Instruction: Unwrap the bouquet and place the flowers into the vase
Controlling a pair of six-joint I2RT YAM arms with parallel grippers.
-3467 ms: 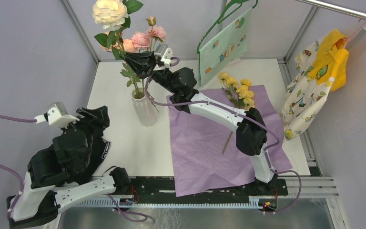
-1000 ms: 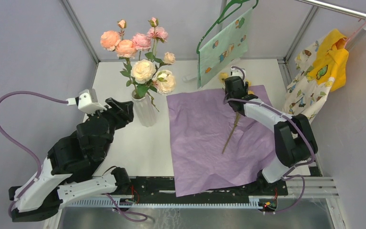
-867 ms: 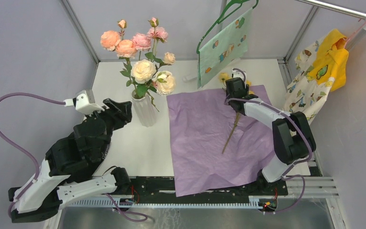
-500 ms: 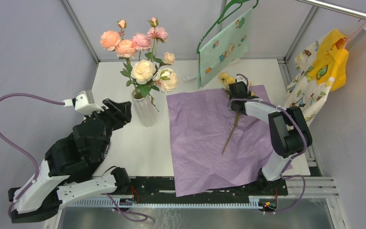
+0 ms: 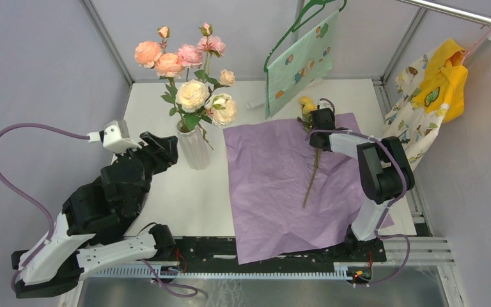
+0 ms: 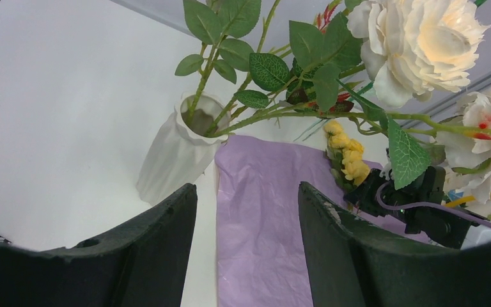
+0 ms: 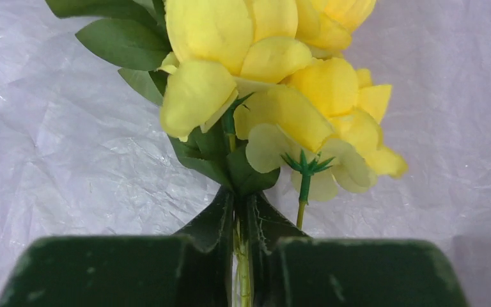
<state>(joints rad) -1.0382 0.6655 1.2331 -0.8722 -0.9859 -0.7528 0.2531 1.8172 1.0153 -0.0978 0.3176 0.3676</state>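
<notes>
R jaws are pinched shut on the yellow spray [image 7: 275,96] right under the blooms. Leaves and stem are squeezed between them, flower heads sit just ahead, and the long bare stem [image 5: 311,179] trails behind over the purple paper [image 5: 268,192]. L jaws stand wide open w/ nothing in them. The vase [image 6: 176,150] is just ahead and slightly L of them, already holding the pink, peach and cream roses [image 5: 192,96]. Step in hand looks like pickup of the last spray. To do it well: lift straight up so the stem tail clears the paper w/o dragging it, then tip the stem end down before carrying over to the vase. The grip is high on the stem, so expect the tail to swing. Aim it for a gap at the rim, not into the stems already there. Vs 1 s ago: R jaws have closed in from part-open and moved a bit further along the spray, and the stem has shifted slightly. L arm is about the same.
</notes>
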